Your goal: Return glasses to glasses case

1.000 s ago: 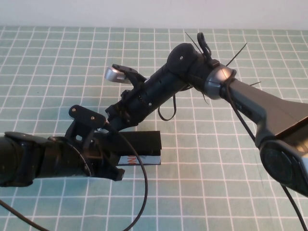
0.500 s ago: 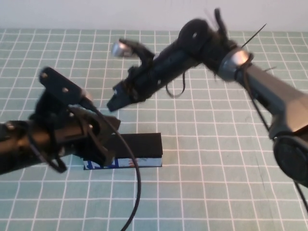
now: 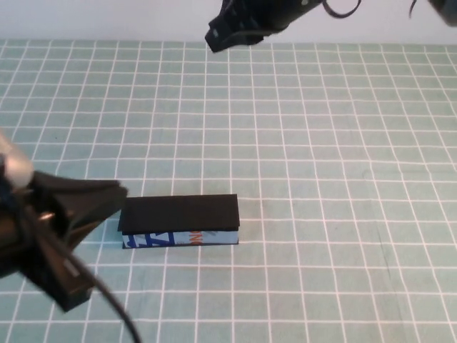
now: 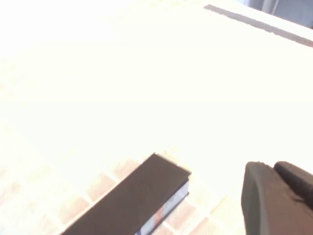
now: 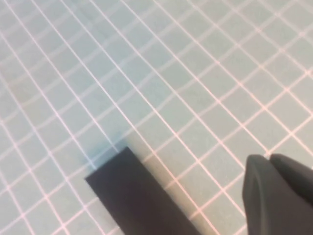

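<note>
The glasses case (image 3: pixel 178 212) lies shut in the middle of the table, with a flat black lid and a light blue printed front side. It also shows in the left wrist view (image 4: pixel 132 205) and the right wrist view (image 5: pixel 139 198). The glasses are hidden from every view. My left gripper (image 3: pixel 114 194) hangs high at the case's left end, well apart from it, shut and empty (image 4: pixel 272 167). My right gripper (image 3: pixel 216 39) is high above the far side of the table, well away from the case, shut and empty (image 5: pixel 268 159).
The table is covered by a green cloth with a white grid (image 3: pixel 343 179). A pale wall runs along the far edge (image 3: pixel 107 18). My left arm's cable (image 3: pixel 118 318) trails at the front left.
Both arms have pulled back from the case. The right arm rose up and away to the far edge. The left arm drew back and up to the near left. The case lies still and shut.
</note>
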You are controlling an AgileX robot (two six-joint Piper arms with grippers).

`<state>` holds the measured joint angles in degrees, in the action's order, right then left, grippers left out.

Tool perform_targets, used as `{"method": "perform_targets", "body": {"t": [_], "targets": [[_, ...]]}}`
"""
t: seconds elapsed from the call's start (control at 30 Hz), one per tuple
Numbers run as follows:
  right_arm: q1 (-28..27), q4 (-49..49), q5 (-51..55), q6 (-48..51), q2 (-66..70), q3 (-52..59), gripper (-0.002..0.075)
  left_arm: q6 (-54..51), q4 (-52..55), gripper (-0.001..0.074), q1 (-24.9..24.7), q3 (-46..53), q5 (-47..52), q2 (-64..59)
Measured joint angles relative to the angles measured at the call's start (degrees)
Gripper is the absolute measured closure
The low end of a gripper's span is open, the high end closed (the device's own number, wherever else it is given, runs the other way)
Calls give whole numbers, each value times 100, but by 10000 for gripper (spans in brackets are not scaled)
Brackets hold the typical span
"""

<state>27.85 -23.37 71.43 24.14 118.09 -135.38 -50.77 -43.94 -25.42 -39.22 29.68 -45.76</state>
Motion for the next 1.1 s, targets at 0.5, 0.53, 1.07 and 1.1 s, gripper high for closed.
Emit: {"method": "perform_targets", "body": {"t": [0.5, 0.53, 1.07, 1.1], "targets": [[613, -15, -768, 495, 154, 2536, 737, 4319, 4394, 734, -10, 21, 1316, 2464], [675, -15, -927, 495, 164, 2646, 737, 4390, 4473, 734, -10, 21, 1465, 2527], [837, -528, -1321, 495, 953, 2811, 737, 4918, 5110, 733, -10, 21, 2222, 2603], [837, -528, -1331, 495, 914, 2811, 737, 4911, 5124, 734, -10, 21, 2238, 2603]]}}
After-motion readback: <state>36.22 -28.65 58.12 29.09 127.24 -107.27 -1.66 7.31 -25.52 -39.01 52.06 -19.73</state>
